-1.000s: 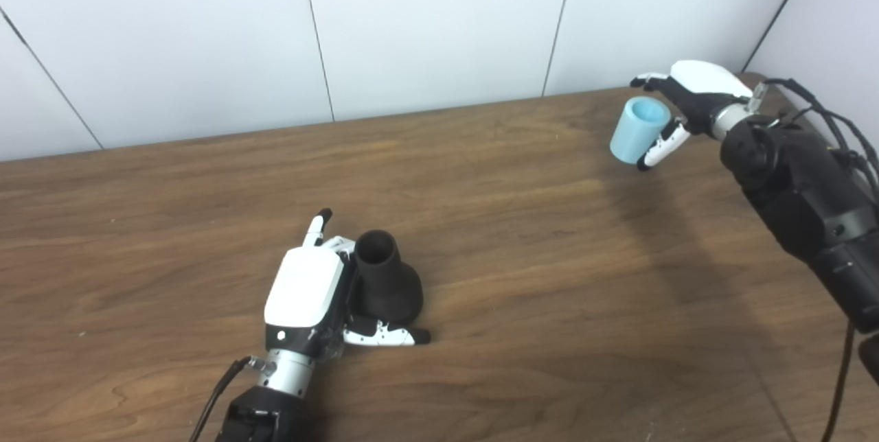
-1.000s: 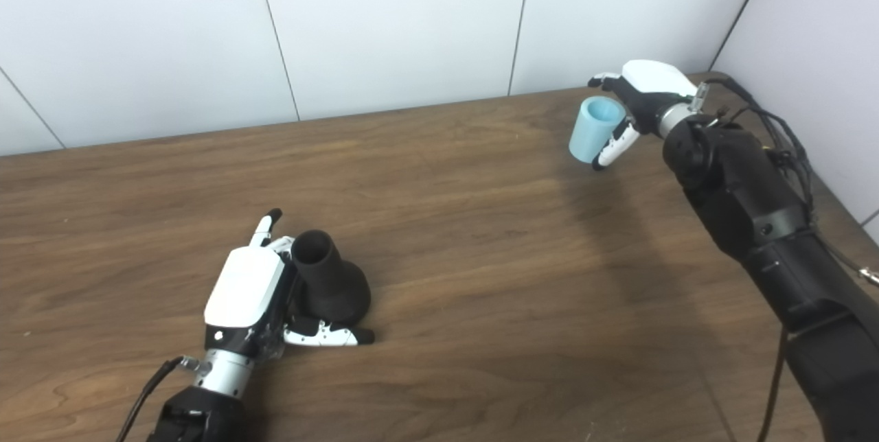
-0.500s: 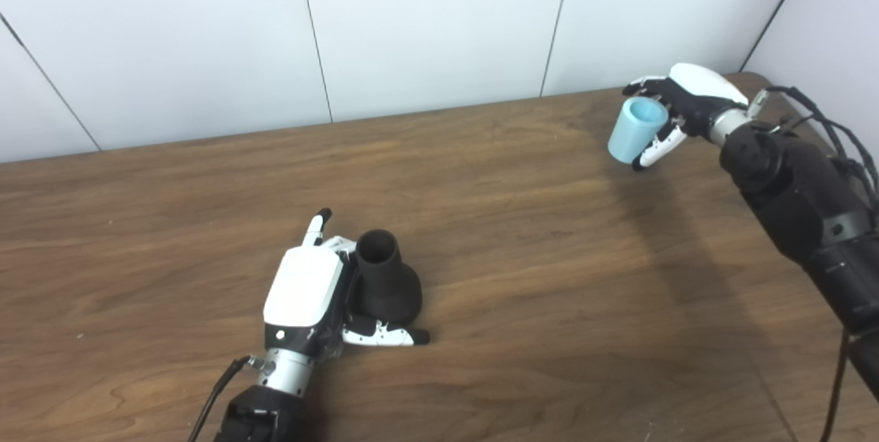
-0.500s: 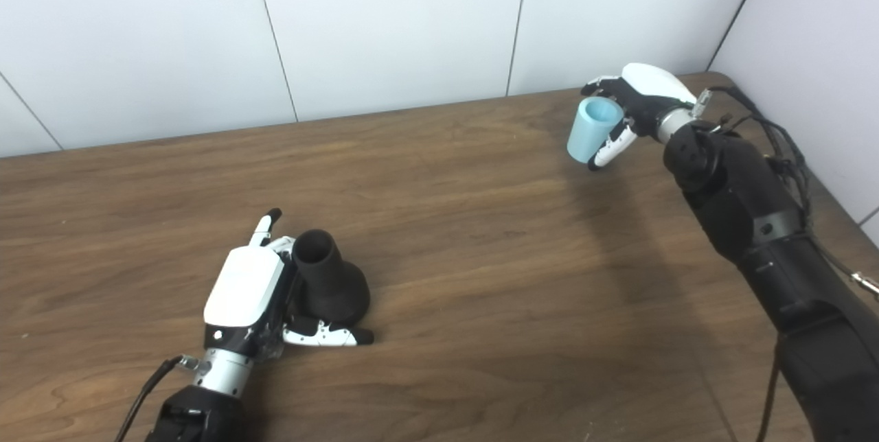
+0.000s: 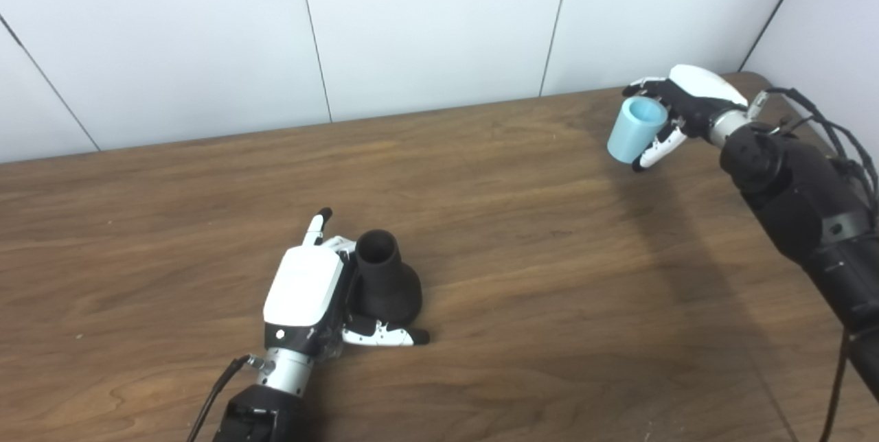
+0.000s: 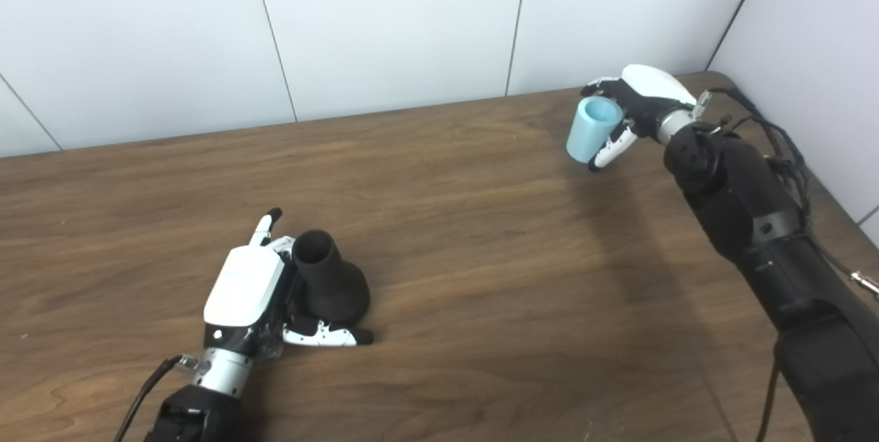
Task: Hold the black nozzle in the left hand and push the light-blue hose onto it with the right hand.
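The black nozzle (image 5: 384, 281) stands on the wooden table (image 5: 535, 277), wide base down and narrow mouth up. My left hand (image 5: 309, 294) rests on the table against its left side. The thumb (image 5: 384, 337) lies in front of the base and one finger (image 5: 317, 224) points away past it. The other fingers are hidden behind the nozzle, and no closed grip shows. Far right near the back, my right hand (image 5: 687, 102) is open around the short light-blue hose (image 5: 635, 130). The hose stands upright on the table with the open end up.
White wall panels (image 5: 439, 23) close the back of the table, and another wall (image 5: 831, 30) stands at the right corner. Black cables (image 5: 834, 130) run along my right forearm. A wide stretch of bare wood separates the two hands.
My right hand has shifted very slightly with the hose still between its open fingers. The left hand and the nozzle have not moved.
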You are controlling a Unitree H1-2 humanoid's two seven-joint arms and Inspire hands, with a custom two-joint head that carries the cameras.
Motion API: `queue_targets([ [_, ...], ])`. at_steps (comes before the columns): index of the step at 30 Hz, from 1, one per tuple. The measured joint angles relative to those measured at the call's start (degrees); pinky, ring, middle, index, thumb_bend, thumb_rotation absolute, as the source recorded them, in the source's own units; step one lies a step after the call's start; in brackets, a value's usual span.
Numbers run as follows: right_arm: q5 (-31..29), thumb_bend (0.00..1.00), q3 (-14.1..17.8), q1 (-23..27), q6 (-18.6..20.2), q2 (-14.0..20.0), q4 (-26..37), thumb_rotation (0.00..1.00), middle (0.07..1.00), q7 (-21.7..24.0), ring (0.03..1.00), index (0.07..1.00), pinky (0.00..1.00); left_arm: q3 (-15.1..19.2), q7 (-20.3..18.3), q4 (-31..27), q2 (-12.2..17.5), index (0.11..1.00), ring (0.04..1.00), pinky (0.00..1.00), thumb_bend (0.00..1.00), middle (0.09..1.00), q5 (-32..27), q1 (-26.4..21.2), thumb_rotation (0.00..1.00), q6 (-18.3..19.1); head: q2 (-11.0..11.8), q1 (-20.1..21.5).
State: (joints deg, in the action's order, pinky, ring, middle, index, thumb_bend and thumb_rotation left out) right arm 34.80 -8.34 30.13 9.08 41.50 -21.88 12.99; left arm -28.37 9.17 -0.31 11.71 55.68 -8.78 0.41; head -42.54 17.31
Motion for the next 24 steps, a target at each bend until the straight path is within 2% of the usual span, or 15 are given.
queue_targets([
  [4,0.08,0.83,-0.01,-0.05,-0.43,0.00,-0.06,0.06,0.721,-0.05,0.660,0.737,0.61,-0.02,0.02,0.08,-0.02,0.494,0.651,1.00,0.53,0.471,0.29,-0.05,0.00,-0.16,0.00,-0.09],
  [8,-0.11,0.81,0.36,-0.10,-0.44,-0.02,-0.04,0.03,0.645,-0.39,0.605,0.674,0.62,-0.07,0.02,0.09,-0.06,0.497,0.648,1.00,0.53,0.463,0.51,-0.06,0.00,-0.15,-0.09,-0.26],
  [10,-0.50,0.81,0.71,-0.10,-0.87,-0.08,-0.40,0.01,0.614,-1.99,0.581,0.647,0.62,-0.07,0.02,0.10,-0.08,0.498,0.648,1.00,0.53,0.460,0.50,-0.06,0.00,-0.15,-0.17,-0.26],
  [11,-0.60,0.64,0.85,-0.10,-1.27,-0.09,-0.64,0.08,0.600,-2.62,0.567,0.556,0.60,-0.06,0.02,0.10,-0.11,0.497,0.646,1.00,0.53,0.461,0.50,-0.06,0.00,-0.14,-0.18,-0.26],
  [13,-0.63,0.55,0.88,-0.12,-2.28,-0.09,-1.00,0.12,0.577,-3.78,0.540,0.509,0.54,-0.06,0.01,0.05,-0.18,0.496,0.644,1.00,0.53,0.464,0.52,-0.06,0.00,0.00,-0.18,-0.35],
  [18,-0.52,0.52,0.77,-0.52,-2.92,-0.36,-0.22,0.13,0.462,-4.31,0.380,0.490,0.33,-0.08,-0.27,-0.10,-0.71,0.495,0.644,1.00,0.53,0.466,0.64,-0.02,0.00,1.20,-0.44,-0.35],
  [24,-0.48,0.52,0.75,-0.56,-3.57,-0.78,-0.23,0.13,0.452,-5.52,0.365,0.487,0.31,-0.13,-0.37,-0.19,-0.93,0.496,0.650,1.00,0.53,0.467,0.62,-0.01,0.00,1.32,-0.53,-0.17],
])
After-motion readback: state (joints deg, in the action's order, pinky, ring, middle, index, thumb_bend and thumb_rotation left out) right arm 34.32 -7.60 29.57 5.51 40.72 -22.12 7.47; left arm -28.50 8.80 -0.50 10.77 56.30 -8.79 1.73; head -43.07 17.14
